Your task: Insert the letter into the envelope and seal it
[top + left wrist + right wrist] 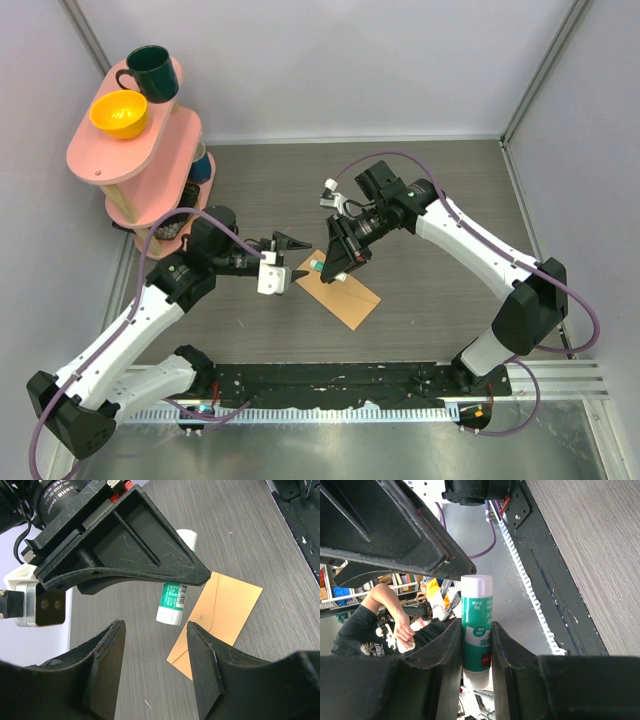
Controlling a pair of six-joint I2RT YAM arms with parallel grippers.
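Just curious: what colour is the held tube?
Glue stick: green and white; best in right wrist view.

table: grey wood-grain top (440,190), running under both claws
envelope (348,297): tan-brown, lying flat on the table and set slantwise; its far-left corner sits below the right claw (324,267), the rest reaches out toward the near right of it; just to the right of the left claw (298,258), one tip of which is over the envelope's left corner
shelf stand (100,152): pink, tiered, standing on the table's far left corner, behind and to the left of the left claw, well apart from the right claw
top tier: dark green mug (150,72), with a yellow bowl (118,113) just beside it
lower tier: blue cup (203,165), half hidden by the board above
near edge: black rail (330,381), on the near side of both claws
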